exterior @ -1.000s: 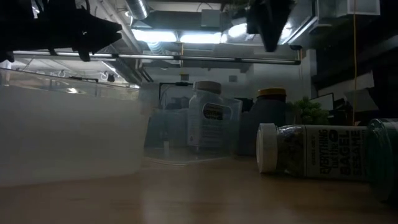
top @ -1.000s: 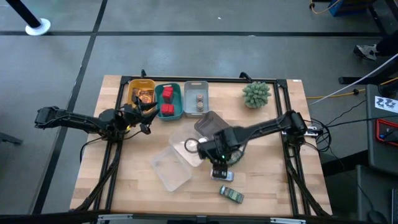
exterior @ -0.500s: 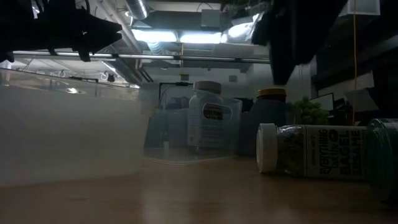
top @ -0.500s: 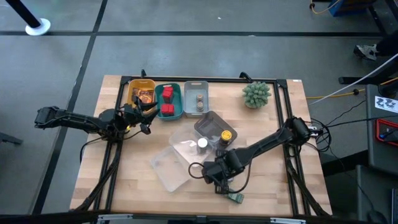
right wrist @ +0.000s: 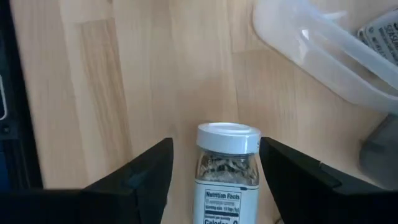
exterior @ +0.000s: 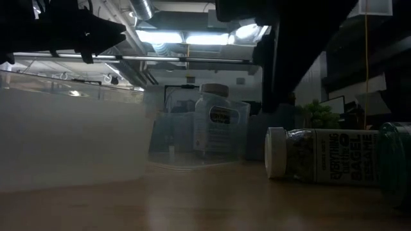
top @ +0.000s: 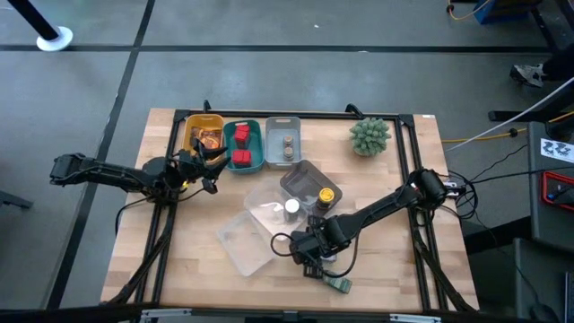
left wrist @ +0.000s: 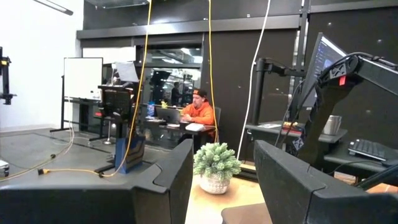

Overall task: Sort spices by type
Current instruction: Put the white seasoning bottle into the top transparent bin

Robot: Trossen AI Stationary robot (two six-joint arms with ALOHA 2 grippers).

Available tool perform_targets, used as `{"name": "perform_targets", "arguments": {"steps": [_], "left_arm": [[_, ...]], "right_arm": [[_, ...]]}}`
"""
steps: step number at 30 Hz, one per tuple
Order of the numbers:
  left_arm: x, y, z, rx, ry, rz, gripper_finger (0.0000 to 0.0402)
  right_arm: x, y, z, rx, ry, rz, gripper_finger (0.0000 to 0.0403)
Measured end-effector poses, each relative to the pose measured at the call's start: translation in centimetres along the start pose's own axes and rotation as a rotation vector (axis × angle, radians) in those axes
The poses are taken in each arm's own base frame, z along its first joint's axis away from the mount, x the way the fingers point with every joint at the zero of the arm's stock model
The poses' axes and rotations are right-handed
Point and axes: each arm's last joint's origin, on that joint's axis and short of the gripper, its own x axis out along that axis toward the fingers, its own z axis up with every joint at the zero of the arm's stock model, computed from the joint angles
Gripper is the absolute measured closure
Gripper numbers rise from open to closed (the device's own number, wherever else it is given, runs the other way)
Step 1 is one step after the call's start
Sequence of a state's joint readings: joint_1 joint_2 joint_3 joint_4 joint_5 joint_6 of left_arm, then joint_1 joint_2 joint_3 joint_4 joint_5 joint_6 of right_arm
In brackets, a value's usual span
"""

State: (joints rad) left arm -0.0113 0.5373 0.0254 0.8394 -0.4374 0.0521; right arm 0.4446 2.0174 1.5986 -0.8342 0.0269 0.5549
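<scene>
A clear spice jar (right wrist: 227,163) with a white cap lies on its side on the wood near the table's near edge; it also shows in the low view (exterior: 321,163). My right gripper (right wrist: 216,144) hangs open over it, pointing steeply down, one finger on either side of the cap end and clear of it. In the high view this gripper (top: 311,257) covers the jar. A second green-labelled jar (top: 338,284) lies just nearer the edge. My left gripper (top: 211,161) waits open by the bins at the far left.
A yellow bin (top: 204,135) holds orange packets, a teal bin (top: 243,145) red cubes, a grey bin (top: 284,142) small brown jars. Clear trays (top: 247,242) lie mid-table, with a yellow-lidded jar (top: 326,195) and a white-capped bottle (top: 292,208). A spiky plant (top: 369,135) stands far right.
My right gripper has swung from above the clear trays toward the table's near edge and come down, tipping more steeply downward, until it stands over the lying jar. Its fingers have stayed apart. The trays it covered now show.
</scene>
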Motion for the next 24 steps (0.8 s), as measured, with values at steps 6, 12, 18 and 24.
{"name": "perform_targets", "arguments": {"steps": [6,12,18,24], "left_arm": [[0.0,0.0,-0.2,0.007,0.015,-0.001,0.0247],[0.0,0.0,-0.2,0.01,0.023,-0.005,0.0247],[0.0,-0.1,-0.3,0.028,0.027,-0.005,0.0247],[0.0,-0.1,-0.3,0.031,0.032,-0.006,0.0247]], "right_arm": [[1.0,0.0,-0.1,0.008,0.021,-0.014,0.0164],[1.5,-0.3,-0.6,0.067,0.074,-0.061,0.0164],[2.2,-0.4,-0.7,0.099,0.07,-0.061,0.0164],[3.3,-0.7,-1.3,0.1,0.072,-0.062,0.0164]]}}
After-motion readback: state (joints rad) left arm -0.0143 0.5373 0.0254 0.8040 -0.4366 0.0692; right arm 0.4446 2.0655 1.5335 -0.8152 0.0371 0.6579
